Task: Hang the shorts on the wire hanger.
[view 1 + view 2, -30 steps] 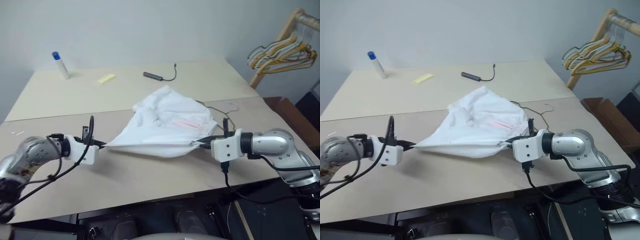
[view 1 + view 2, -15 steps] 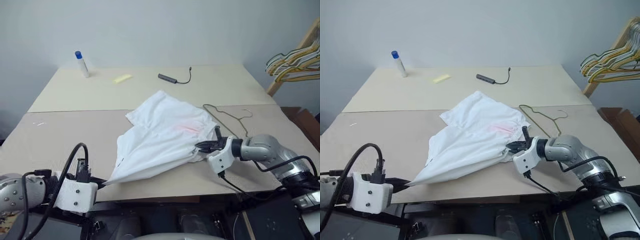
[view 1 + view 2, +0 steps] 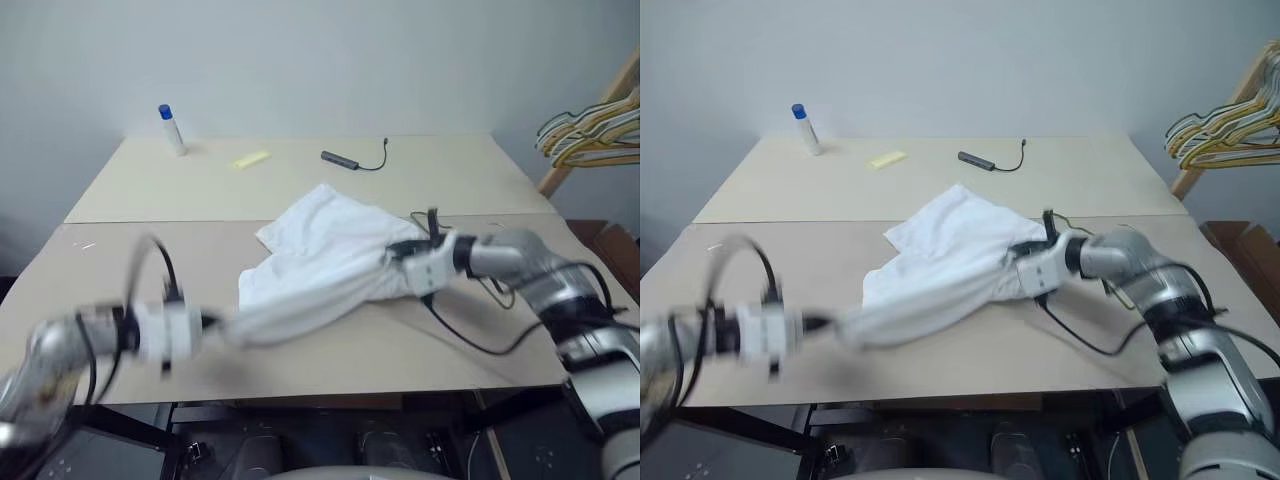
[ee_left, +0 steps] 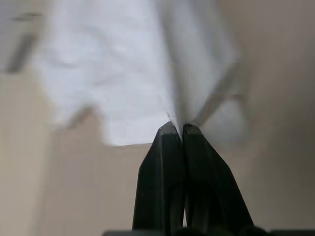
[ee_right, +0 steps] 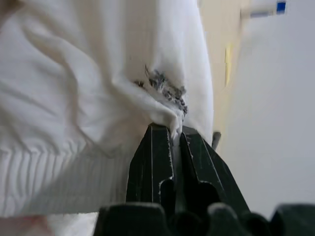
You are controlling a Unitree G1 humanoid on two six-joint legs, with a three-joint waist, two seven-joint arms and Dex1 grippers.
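Note:
The white shorts point(image 3: 325, 262) lie stretched across the middle of the table between my two grippers. My left gripper point(image 3: 212, 322) is shut on one pulled-out end of the cloth near the table's front; in the left wrist view its fingers point(image 4: 170, 147) pinch a fold of white cloth. My right gripper point(image 3: 397, 256) is shut on the gathered edge of the shorts at their right side, and the right wrist view shows bunched cloth point(image 5: 162, 98) between its fingers point(image 5: 152, 152). A bit of the thin wire hanger point(image 3: 416, 215) peeks out behind the right gripper; the rest is hidden by the arm.
At the table's back stand a white bottle with a blue cap point(image 3: 172, 128), a yellow note point(image 3: 249, 159) and a dark adapter with its cable point(image 3: 345, 158). A bunch of hangers point(image 3: 592, 130) hangs on a wooden rack beyond the table's right side.
My right gripper has carried its end of the shorts farther back over the table, over the wire hanger. The left gripper has risen from the front edge, keeping the cloth taut.

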